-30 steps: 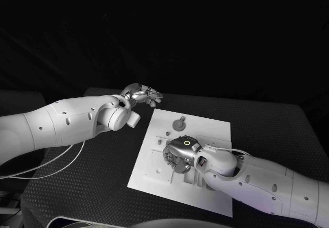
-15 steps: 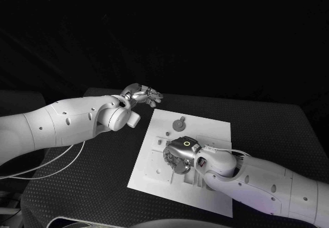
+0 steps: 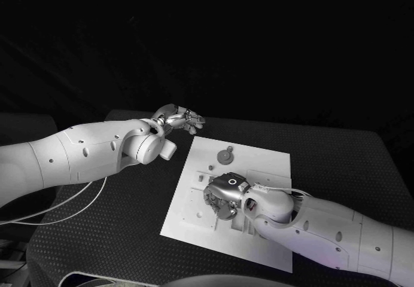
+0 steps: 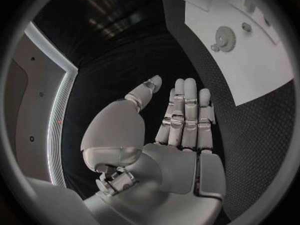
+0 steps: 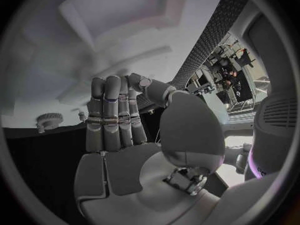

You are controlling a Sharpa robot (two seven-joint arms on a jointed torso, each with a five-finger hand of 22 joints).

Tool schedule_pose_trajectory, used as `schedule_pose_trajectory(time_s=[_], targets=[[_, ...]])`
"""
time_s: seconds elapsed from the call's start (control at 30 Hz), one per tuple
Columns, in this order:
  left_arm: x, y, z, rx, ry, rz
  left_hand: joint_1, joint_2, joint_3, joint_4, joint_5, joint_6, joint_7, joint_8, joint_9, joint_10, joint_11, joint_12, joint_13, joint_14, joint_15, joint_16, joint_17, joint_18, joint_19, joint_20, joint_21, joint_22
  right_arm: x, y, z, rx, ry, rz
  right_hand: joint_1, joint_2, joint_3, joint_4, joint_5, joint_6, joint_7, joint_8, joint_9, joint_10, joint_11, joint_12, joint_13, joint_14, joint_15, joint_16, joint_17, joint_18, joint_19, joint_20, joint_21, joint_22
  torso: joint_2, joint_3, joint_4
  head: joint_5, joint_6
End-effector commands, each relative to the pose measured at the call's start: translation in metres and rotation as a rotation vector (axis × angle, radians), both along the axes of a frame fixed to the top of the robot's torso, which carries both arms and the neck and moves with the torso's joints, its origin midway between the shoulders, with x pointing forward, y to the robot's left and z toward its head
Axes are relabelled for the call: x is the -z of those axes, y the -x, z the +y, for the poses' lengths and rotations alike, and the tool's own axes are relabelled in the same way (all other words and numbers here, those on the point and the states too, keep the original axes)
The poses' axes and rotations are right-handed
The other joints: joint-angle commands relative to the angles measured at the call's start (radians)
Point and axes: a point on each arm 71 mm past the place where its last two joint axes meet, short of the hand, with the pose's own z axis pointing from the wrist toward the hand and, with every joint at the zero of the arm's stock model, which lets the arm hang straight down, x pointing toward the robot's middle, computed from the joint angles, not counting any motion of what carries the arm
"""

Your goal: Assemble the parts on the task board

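On the black table (image 3: 112,233), the task board (image 3: 259,156) is lying flat. A small gear part (image 3: 225,156) is sitting near its far edge: likely light, rigid, best pinched at the toothed rim. The right hand (image 3: 222,194) is hovering mid-board, fingers curled, together, holding a small part. The left hand (image 3: 179,118) is waiting beyond the board's far corner, fingers together, empty.
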Motion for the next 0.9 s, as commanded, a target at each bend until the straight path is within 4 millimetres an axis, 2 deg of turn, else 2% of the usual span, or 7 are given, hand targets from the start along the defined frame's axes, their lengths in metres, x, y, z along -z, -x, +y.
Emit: schedule_pose_trajectory(time_s=[0.03,0.2,0.3,0.4,0.57,0.73,0.9], targets=[[-0.001,0.000,-0.002,0.014,0.010,-0.003,0.009,-0.003,-0.002,-0.005,0.004,-0.003,0.000,0.004,-0.001,-0.002,0.000,0.001,0.001,0.007,0.002,-0.005,0.001,-0.012,0.005,-0.022,-0.005,0.002,0.011,0.004,-0.002,-0.006,0.061,0.027,-0.002,0.007,0.000,-0.007,0.007,0.004,0.001,-0.003,0.001,0.003,-0.001,-0.005,-0.001,-0.006,-0.004,0.005,0.001,0.016,0.001,0.000,0.000,0.002,0.000,0.0003,0.0002,0.000,-0.001],[-0.001,0.000,-0.002,0.013,0.010,-0.002,0.009,-0.003,-0.002,-0.005,0.004,-0.003,0.000,0.004,-0.001,-0.002,0.000,0.001,0.001,0.007,0.002,-0.006,0.002,-0.012,0.005,-0.022,-0.005,0.002,0.012,0.003,-0.004,0.004,0.058,0.046,-0.009,0.006,-0.002,-0.007,0.012,-0.003,0.005,-0.009,0.002,-0.004,0.003,-0.012,0.000,-0.012,-0.002,0.002,0.000,0.016,-0.005,0.003,-0.002,0.004,-0.001,0.0004,-0.0006,0.001,0.000],[-0.001,0.000,-0.001,0.014,0.009,0.000,0.009,-0.003,-0.002,-0.005,0.004,-0.004,0.000,0.004,-0.001,-0.002,0.000,0.001,0.001,0.007,0.002,-0.006,0.002,-0.012,0.005,-0.022,-0.005,0.002,0.012,0.001,-0.006,0.016,0.038,0.050,-0.025,-0.012,-0.020,-0.011,0.026,-0.063,0.031,-0.045,-0.006,-0.064,0.028,-0.052,-0.008,-0.041,0.020,-0.016,-0.009,0.015,-0.042,0.016,-0.019,0.007,-0.001,0.0007,-0.0014,0.000,0.001],[-0.001,0.000,-0.001,0.013,0.009,0.000,0.009,-0.003,-0.002,-0.005,0.004,-0.004,0.000,0.004,-0.001,-0.003,0.000,0.001,0.001,0.007,0.002,-0.006,0.002,-0.012,0.005,-0.022,-0.005,0.002,0.010,0.001,-0.008,0.022,0.019,0.043,-0.024,-0.025,-0.030,-0.011,0.028,-0.106,0.050,-0.070,-0.013,-0.109,0.044,-0.080,-0.017,-0.053,0.034,-0.021,-0.012,0.016,-0.053,0.023,-0.023,0.012,0.000,0.0009,-0.0016,-0.001,0.002],[-0.001,0.000,-0.001,0.013,0.009,0.000,0.009,-0.004,-0.003,-0.004,0.004,-0.004,0.000,0.004,-0.001,-0.003,0.001,0.001,0.001,0.007,0.002,-0.006,0.002,-0.012,0.006,-0.022,-0.005,0.002,0.007,0.001,-0.011,0.036,-0.007,0.028,-0.027,-0.058,-0.065,-0.015,0.013,-0.184,0.084,-0.112,-0.034,-0.188,0.077,-0.126,-0.040,-0.096,0.064,-0.034,-0.015,0.014,-0.091,0.037,-0.034,0.023,-0.001,0.0008,-0.0013,-0.002,0.003],[-0.001,0.000,0.001,0.009,0.008,0.000,0.010,-0.004,-0.003,-0.005,0.003,-0.004,0.000,0.004,-0.001,-0.003,0.001,0.001,0.001,0.007,0.002,-0.006,0.003,-0.012,0.006,-0.022,-0.006,0.002,0.005,-0.002,-0.020,0.062,-0.006,0.013,-0.028,-0.064,-0.095,-0.021,0.003,-0.207,0.093,-0.122,-0.044,-0.253,0.100,-0.143,-0.065,-0.122,0.086,-0.037,-0.015,0.016,-0.101,0.043,-0.029,0.041,-0.001,0.0010,-0.0012,-0.003,0.004],[-0.001,0.000,0.001,0.008,0.007,0.000,0.010,-0.004,-0.003,-0.005,0.003,-0.005,0.001,0.004,-0.001,-0.004,0.001,0.001,0.001,0.007,0.002,-0.007,0.003,-0.012,0.006,-0.022,-0.006,0.002,-0.003,-0.006,-0.029,0.076,-0.024,-0.012,-0.026,-0.066,-0.099,-0.022,0.001,-0.207,0.094,-0.121,-0.046,-0.255,0.101,-0.140,-0.069,-0.122,0.086,-0.034,-0.015,0.016,-0.100,0.041,-0.025,0.046,-0.001,0.0004,-0.0014,-0.007,0.007]])
